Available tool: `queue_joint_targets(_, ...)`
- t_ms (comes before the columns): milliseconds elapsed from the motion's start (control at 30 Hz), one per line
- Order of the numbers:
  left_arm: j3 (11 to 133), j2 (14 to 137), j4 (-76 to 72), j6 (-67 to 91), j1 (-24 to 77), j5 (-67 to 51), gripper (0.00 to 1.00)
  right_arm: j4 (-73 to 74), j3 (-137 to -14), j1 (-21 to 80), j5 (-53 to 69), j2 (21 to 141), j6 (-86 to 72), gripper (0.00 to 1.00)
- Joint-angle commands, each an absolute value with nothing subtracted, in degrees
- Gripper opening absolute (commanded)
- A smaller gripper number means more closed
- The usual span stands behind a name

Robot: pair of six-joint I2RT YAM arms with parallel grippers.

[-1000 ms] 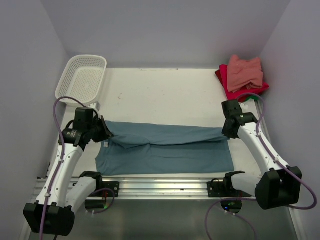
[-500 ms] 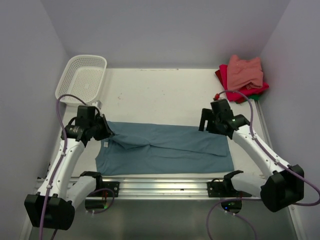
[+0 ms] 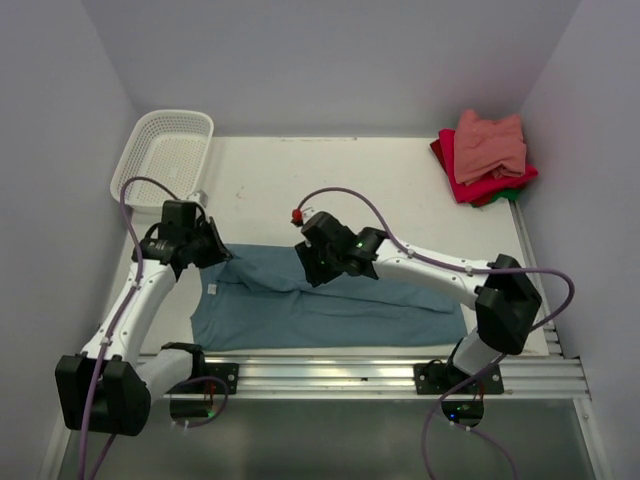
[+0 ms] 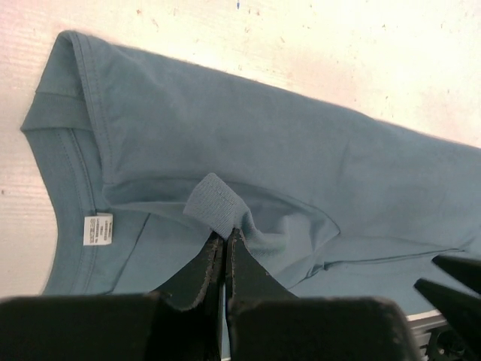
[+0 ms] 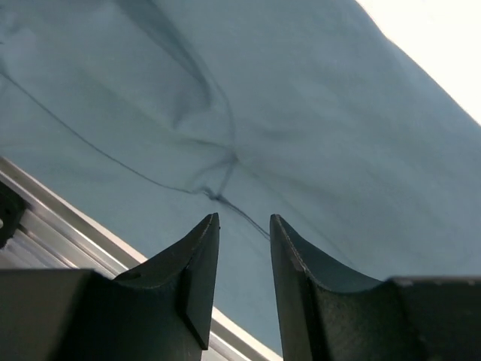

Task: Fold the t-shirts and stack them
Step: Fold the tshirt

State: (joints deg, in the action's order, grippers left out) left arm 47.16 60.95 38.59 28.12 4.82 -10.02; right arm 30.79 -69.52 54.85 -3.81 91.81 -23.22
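The teal-blue t-shirt [image 3: 330,305] lies flat across the near part of the table, folded lengthwise, hem to the left. My left gripper [image 3: 218,255] is shut on a pinch of its upper left edge, seen as a raised tab of cloth [image 4: 216,207] between the fingertips. My right gripper [image 3: 310,272] hovers open and empty over the shirt's middle, above a crease [image 5: 222,197]. The folded salmon-pink shirt [image 3: 489,143] lies on the red one [image 3: 470,185], with the green one [image 3: 508,194] showing beneath, at the far right corner.
A white mesh basket [image 3: 165,156] stands at the far left corner. A metal rail [image 3: 330,368] runs along the table's near edge. Walls close in on the left, right and back.
My right gripper let go of the shirt's right end and swept left to the shirt's middle, now open. The left gripper kept its hold and shifted slightly toward the far side of the table.
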Motion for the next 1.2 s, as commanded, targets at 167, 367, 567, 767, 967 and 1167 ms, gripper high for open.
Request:
queue_joint_targets(167, 47.38, 65.91, 28.66, 29.79, 4.31, -9.75, 0.00, 30.06, -82.43, 59.76, -5.01, 100.98, -18.02, 0.20)
queue_joint_targets(367, 45.79, 71.45, 23.12, 30.58, 4.31, -10.46, 0.00, 29.71, -87.18, 60.55, -2.99, 106.69, -17.32, 0.15)
queue_joint_targets(567, 45.88, 78.65, 17.76, 32.25, 4.31, -11.87, 0.00, 29.18, -92.02, 61.61, -1.58, 112.05, -17.05, 0.15)
queue_joint_targets(767, 46.67, 83.40, 13.89, 34.36, 4.13, -10.46, 0.00, 29.44, -95.80, 63.01, -1.32, 115.92, -16.79, 0.21)
queue_joint_targets(967, 47.11, 85.43, 11.78, 35.51, 4.04, -9.05, 0.00, 30.32, -99.40, 64.42, -1.67, 119.61, -17.22, 0.31)
queue_joint_targets(1167, 46.49, 86.22, 9.93, 36.39, 4.04, -9.49, 0.00, 30.59, -102.83, 65.21, -2.63, 124.45, -17.93, 0.33)
